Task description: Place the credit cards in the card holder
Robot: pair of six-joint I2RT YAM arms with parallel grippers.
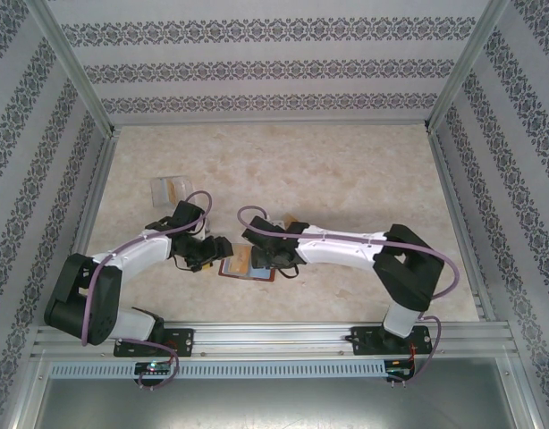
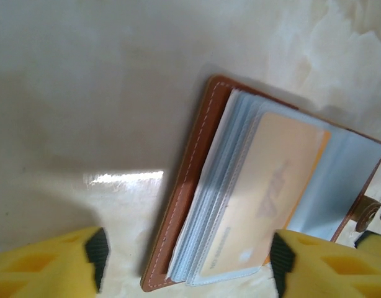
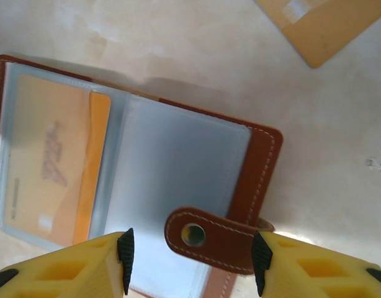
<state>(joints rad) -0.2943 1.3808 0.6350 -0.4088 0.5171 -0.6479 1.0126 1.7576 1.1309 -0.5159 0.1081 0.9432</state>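
The left gripper and right gripper hung released astride the card holder. The orange-tan card, at one o'clock in the right wrist view, was cut off.

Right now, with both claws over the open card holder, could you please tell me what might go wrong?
The orange card seems to have a strip outside its clear pocket, so it may slip out if the card holder gets nudged.
The snap tab lies across the empty page between the fingers of the open right claw; closing there could snag it.
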